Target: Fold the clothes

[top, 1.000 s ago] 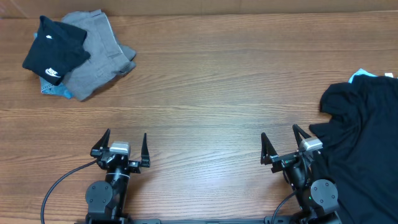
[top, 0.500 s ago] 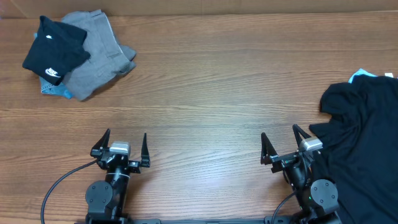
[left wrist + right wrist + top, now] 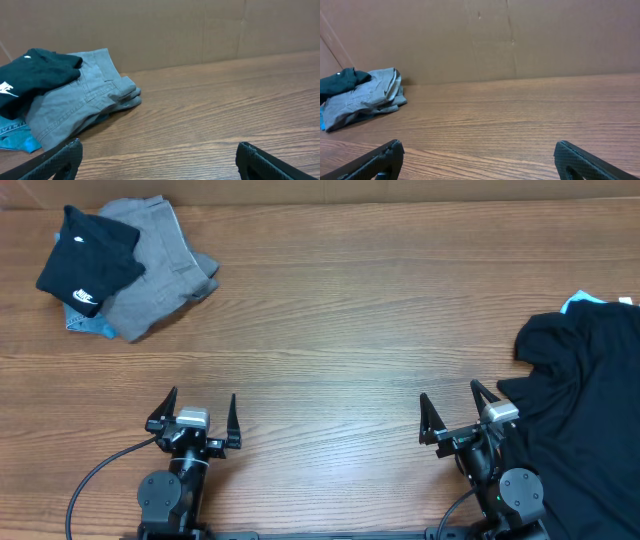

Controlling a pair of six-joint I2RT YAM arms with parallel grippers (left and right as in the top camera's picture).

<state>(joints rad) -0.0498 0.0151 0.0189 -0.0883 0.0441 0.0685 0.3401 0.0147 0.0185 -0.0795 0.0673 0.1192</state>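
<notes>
Left hand (image 3: 201, 395) and right hand (image 3: 450, 391) both agape.

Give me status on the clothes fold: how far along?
Done: nothing certain; the black Nike garment and grey pants sit stacked at far left. In hand: nothing, left gripper and right gripper open and empty at the near edge. Left: the black T-shirt lies crumpled at the right edge, unfolded.

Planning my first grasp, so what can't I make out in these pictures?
Black T-shirt: overhead, cut off by right and bottom edges; absent from both wrist views.
Light blue item: overhead, mostly hidden behind the T-shirt.
Blue fabric: overhead and left wrist, mostly covered by the grey garment.
</notes>
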